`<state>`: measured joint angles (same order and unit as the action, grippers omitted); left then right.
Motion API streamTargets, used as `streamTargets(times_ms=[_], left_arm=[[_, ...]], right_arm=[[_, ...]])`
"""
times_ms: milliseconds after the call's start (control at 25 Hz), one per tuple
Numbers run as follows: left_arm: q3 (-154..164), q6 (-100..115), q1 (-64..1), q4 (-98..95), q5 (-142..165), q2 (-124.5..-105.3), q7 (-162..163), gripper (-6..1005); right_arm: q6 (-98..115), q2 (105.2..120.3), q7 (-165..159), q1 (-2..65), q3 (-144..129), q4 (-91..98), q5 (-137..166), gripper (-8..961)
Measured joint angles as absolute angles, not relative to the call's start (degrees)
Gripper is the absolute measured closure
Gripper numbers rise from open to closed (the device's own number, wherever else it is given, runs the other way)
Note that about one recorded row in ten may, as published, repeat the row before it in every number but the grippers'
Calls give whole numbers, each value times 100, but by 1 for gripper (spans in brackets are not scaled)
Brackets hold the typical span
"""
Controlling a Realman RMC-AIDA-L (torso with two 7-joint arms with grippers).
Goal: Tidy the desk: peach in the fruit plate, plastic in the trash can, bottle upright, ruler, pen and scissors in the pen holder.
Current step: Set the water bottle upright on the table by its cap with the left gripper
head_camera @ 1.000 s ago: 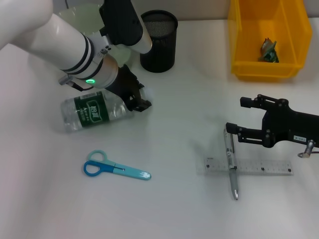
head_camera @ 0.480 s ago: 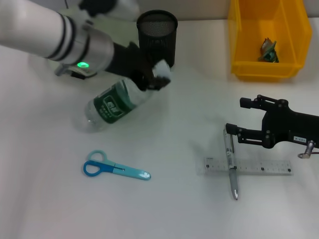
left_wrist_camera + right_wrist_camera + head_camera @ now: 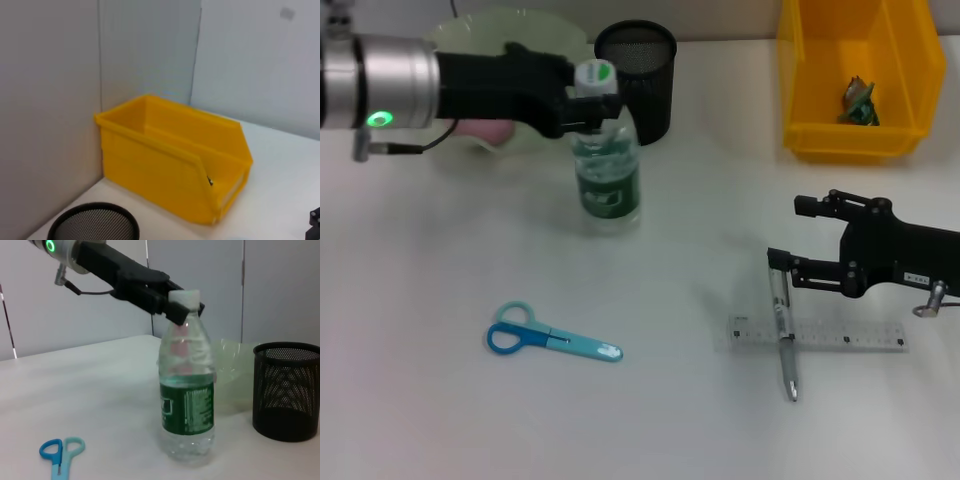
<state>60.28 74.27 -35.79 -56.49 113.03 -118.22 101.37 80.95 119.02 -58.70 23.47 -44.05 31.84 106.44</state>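
The clear bottle (image 3: 606,170) with a green label stands upright on the desk in front of the black mesh pen holder (image 3: 642,80). My left gripper (image 3: 582,105) is shut on its neck just under the white cap; the right wrist view shows the same grip on the bottle (image 3: 186,405). My right gripper (image 3: 792,235) hovers open at the right, just above the top end of the silver pen (image 3: 783,335), which lies across the clear ruler (image 3: 830,335). Blue scissors (image 3: 550,340) lie at the front left. A pink peach (image 3: 485,128) shows partly behind my left arm, in the pale green fruit plate (image 3: 510,35).
The yellow trash can (image 3: 860,120) at the back right holds a crumpled piece of plastic (image 3: 860,100). The left wrist view shows the trash can (image 3: 170,165) and the pen holder's rim (image 3: 95,222) against grey walls.
My left gripper has swung the bottle from lying on its side at the left to standing upright nearer the pen holder. The right gripper has barely shifted.
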Motion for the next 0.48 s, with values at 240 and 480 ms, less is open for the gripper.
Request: streamTargets(times_ms=[240, 480], left_arm=[[5957, 7445, -3175, -5647, 10875, -11820, 9821, 554], [5679, 7618, -2735, -5687, 10486, -11820, 9547, 553]], right_arm=[[8104, 11907, -5854, 2388, -4405, 3186, 10644, 158], [8193, 11909, -5852, 2430, -4403, 3181, 10646, 158]])
